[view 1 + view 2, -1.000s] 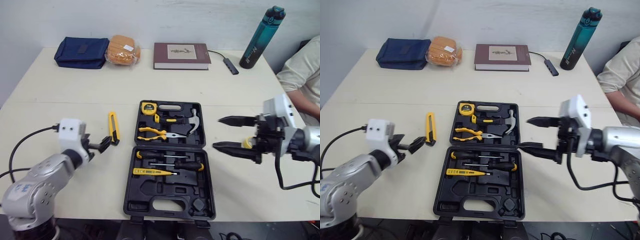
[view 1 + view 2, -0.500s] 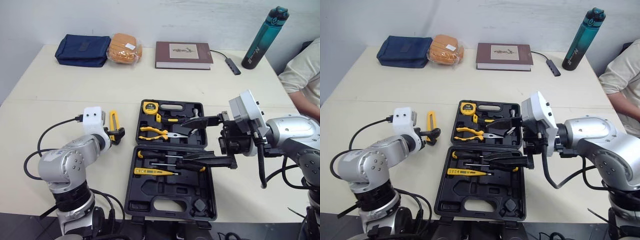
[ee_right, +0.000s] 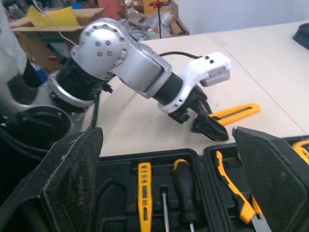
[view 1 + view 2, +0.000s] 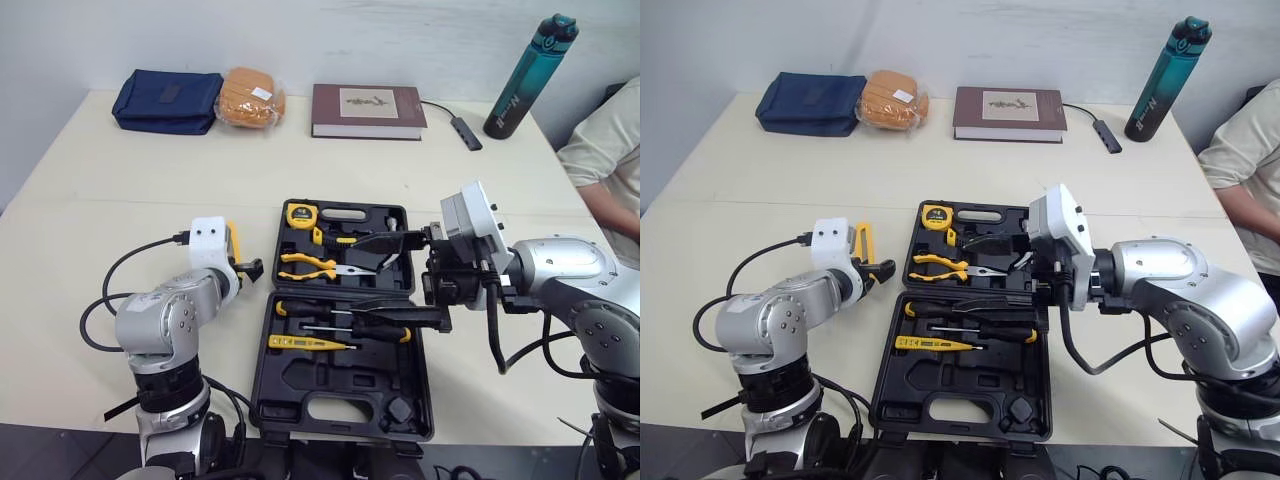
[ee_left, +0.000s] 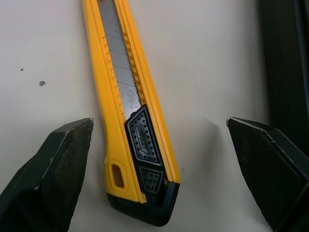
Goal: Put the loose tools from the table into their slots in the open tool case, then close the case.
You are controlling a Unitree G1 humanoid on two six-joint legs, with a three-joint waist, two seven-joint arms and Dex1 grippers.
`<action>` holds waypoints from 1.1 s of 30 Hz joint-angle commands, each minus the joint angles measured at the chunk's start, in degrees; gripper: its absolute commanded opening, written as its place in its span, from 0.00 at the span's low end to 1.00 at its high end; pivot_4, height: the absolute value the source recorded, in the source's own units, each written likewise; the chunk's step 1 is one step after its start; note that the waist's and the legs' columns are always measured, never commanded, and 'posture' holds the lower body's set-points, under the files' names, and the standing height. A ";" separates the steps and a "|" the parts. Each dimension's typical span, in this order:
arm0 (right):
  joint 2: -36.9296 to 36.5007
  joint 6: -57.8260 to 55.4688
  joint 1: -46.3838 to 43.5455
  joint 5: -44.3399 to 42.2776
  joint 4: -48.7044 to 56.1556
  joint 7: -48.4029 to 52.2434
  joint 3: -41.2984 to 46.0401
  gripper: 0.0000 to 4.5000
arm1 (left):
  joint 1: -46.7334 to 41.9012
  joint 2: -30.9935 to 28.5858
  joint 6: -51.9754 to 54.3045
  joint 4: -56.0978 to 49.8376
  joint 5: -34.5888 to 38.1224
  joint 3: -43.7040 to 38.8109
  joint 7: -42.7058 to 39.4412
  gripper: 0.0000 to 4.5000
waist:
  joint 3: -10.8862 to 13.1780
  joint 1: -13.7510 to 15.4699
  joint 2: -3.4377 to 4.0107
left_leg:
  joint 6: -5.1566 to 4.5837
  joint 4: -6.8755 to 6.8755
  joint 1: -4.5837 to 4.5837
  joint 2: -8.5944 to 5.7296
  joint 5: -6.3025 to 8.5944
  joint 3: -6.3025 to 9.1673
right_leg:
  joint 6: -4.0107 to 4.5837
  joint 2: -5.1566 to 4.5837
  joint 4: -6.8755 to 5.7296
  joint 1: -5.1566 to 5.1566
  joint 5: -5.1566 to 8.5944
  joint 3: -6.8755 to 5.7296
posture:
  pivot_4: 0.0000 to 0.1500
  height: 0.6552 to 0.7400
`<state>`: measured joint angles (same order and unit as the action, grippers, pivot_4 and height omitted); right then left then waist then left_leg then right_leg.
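A yellow utility knife [image 5: 130, 111] lies flat on the table just left of the open black tool case [image 4: 300, 378]. My left gripper [image 5: 159, 133] is open and low over the knife's black butt end, one finger on each side without touching it. The case holds a tape measure [image 4: 297, 214], pliers [image 4: 305, 265], a hammer, screwdrivers and a yellow tester [image 4: 300, 343]. My right gripper [image 4: 356, 278] is open and hovers over the middle of the case, pointing left toward the knife [image 3: 236, 113].
Along the table's far edge sit a blue pouch [image 4: 163, 100], an orange bag [image 4: 248, 97], a brown book [image 4: 365, 108], a small cable hub [image 4: 462, 130] and a teal bottle [image 4: 528, 72]. A person's sleeve [image 4: 600, 150] is at the right edge.
My left gripper has moved right and forward until it straddles the knife's end. My right gripper has swung left from beside the case to above it.
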<state>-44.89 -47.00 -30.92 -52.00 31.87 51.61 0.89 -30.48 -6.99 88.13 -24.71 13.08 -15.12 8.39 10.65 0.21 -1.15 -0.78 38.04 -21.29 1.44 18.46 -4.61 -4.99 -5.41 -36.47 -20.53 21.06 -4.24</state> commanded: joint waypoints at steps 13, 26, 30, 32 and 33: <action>0.38 3.54 1.34 4.00 -0.20 -0.51 1.42 1.00 | 2.31 -1.39 -2.92 4.35 -2.66 0.76 -3.51 0.27 | -0.02 1.12 0.04 | 0.00 0.00 0.03 0.00 -0.01 0.00 | 0.00 -0.01 0.02 0.02 0.00 0.00 | 1.00 1.00; -1.99 3.35 4.08 4.80 -1.18 0.82 4.12 1.00 | 8.82 -27.44 -18.37 1.04 3.62 0.62 -26.45 0.26 | 0.04 -0.88 0.04 | 0.16 -0.15 0.00 0.08 -0.10 0.00 | 0.13 0.04 -0.07 -0.16 0.04 0.01 | 1.00 1.00; -4.74 3.48 7.93 5.65 -1.19 2.08 6.25 1.00 | 9.90 -34.19 -24.53 2.41 8.99 -1.81 -37.97 0.24 | 0.05 -0.07 0.03 | 0.08 -0.16 -0.06 0.05 -0.04 0.05 | 0.14 -0.06 0.06 -0.13 0.04 -0.02 | 1.00 1.00; -6.39 3.79 10.60 6.42 -0.70 3.16 6.92 1.00 | 11.38 -37.84 -28.75 2.01 12.11 -1.57 -45.95 0.24 | 0.05 -0.12 0.04 | 0.03 -0.17 -0.15 0.02 -0.01 0.15 | 0.14 -0.09 0.24 -0.12 0.04 -0.07 | 1.00 1.00; -7.07 4.06 11.71 6.68 -0.40 3.56 7.25 1.00 | 12.45 -39.82 -31.18 1.12 13.28 -0.91 -50.08 0.24 | 0.05 -0.24 0.04 | 0.01 -0.20 -0.17 0.00 0.01 0.15 | 0.14 -0.11 0.32 -0.10 0.04 -0.07 | 1.00 1.00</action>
<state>-51.13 -44.06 -19.74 -45.51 29.69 54.10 5.82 -18.40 -45.09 61.05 -21.51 23.77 -15.61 -35.43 10.70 -0.03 -1.11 -0.76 37.77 -21.47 1.45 18.48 -4.45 -4.85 -5.51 -36.03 -20.61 21.09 -4.33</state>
